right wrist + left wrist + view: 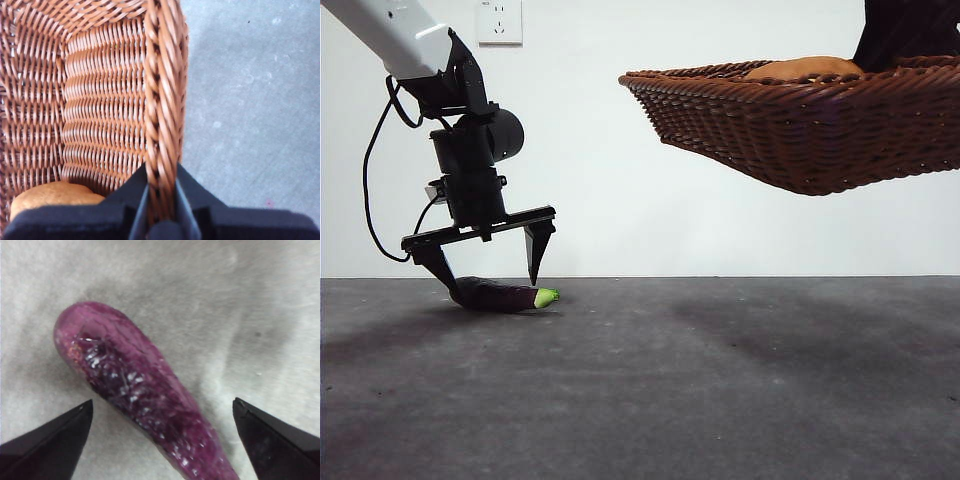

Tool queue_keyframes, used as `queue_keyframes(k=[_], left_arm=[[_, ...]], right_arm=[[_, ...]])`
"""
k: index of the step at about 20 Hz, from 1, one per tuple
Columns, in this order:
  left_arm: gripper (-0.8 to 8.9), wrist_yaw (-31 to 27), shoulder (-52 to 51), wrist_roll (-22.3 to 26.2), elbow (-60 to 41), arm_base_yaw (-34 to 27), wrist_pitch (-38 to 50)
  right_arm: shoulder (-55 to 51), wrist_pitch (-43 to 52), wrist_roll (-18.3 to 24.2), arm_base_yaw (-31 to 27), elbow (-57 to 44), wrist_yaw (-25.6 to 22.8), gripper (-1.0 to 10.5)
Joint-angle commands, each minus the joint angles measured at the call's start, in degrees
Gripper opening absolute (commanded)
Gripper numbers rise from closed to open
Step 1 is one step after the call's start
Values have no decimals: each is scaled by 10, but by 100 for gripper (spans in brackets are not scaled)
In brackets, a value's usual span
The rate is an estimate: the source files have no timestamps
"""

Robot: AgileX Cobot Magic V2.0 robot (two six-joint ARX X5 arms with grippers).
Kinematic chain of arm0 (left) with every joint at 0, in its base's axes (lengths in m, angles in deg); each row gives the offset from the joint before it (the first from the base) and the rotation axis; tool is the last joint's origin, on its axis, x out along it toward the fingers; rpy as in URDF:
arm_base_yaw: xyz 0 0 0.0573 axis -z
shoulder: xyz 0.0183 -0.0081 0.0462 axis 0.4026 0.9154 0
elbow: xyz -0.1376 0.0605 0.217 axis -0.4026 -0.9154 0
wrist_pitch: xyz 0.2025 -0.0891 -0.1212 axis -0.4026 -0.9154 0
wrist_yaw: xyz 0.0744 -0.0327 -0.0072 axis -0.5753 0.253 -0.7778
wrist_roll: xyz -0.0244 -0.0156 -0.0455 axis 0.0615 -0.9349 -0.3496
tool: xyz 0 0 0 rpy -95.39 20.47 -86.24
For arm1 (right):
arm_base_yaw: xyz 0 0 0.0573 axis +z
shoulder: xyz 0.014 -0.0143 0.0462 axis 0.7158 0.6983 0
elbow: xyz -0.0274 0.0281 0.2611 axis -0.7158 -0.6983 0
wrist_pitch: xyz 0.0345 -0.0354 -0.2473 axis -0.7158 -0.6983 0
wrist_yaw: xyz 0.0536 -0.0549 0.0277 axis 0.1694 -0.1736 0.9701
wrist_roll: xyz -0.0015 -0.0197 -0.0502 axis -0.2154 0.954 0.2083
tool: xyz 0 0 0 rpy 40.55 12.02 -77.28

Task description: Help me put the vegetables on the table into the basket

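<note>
1. Table (720,400): a dark grey, speckled surface. In the front view only one vegetable lies on it; nothing else is seen resting there.

2. Basket (800,130): a woven reddish-brown wicker basket, held clear of the table in the upper right of the front view, tilted with its near corner lower. The right wrist view shows its braided rim (162,100) clamped between the jaws of the right gripper (161,200), which are closed narrow on the wicker.

3. Left gripper (485,270): lowered to the table at the left of the front view, jaws spread wide. One jaw tip is at the blunt end of the eggplant, the other stands above its green tip. The left wrist view confirms the jaws lie to either side of the vegetable with clear gaps; no contact is visible there.

4. Potato (805,68): an orange-brown rounded body rising just above the basket rim; also visible inside the basket in the right wrist view. Judged placed.

5. Eggplant (500,294): slim, dark purple, green tip pointing right, lying flat on the table under the left gripper. Not yet grasped.

6. Squash: not visible in any view; whether it sits low in the basket cannot be told.

7. Assessment: one vegetable confirmed in, one unaccounted for, and the eggplant outstanding. Remaining steps appear to be closing on it, lifting it and carrying it to the basket.
</note>
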Motion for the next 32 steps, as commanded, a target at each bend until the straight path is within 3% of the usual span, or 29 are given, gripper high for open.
queue_keyframes(k=[1,3,7,11,14,17,20,22,26,30,32], left_arm=[[465,-3,8,-6,-2,-3,17],[411,-3,13,-5,-3,-9,17],[393,-2,20,-4,-3,-15,15],[215,-2,26,14,-3,-15,17],[-12,-1,27,30,-3,-15,33],[-8,6,27,75,-3,-15,35],[-8,88,9,138,-3,-15,38],[-8,112,-30,181,-3,-15,38],[-8,207,-169,253,-3,-12,36],[-8,284,-331,279,-3,15,19],[-9,288,-382,282,-4,52,6]], right_arm=[[-5,3,0,1,-1,12,-12],[-5,3,0,1,-1,17,-12],[-5,4,7,1,-1,33,-12],[-5,4,7,1,-1,37,-12],[-5,4,7,1,-1,37,-12],[-5,5,6,1,-1,37,-12],[-3,8,-1,1,-1,22,-12],[-2,15,-20,1,-2,11,-12],[16,24,-52,11,-2,-28,-12],[65,54,-99,49,-4,-49,-12],[75,77,-123,76,-4,-49,-12]])
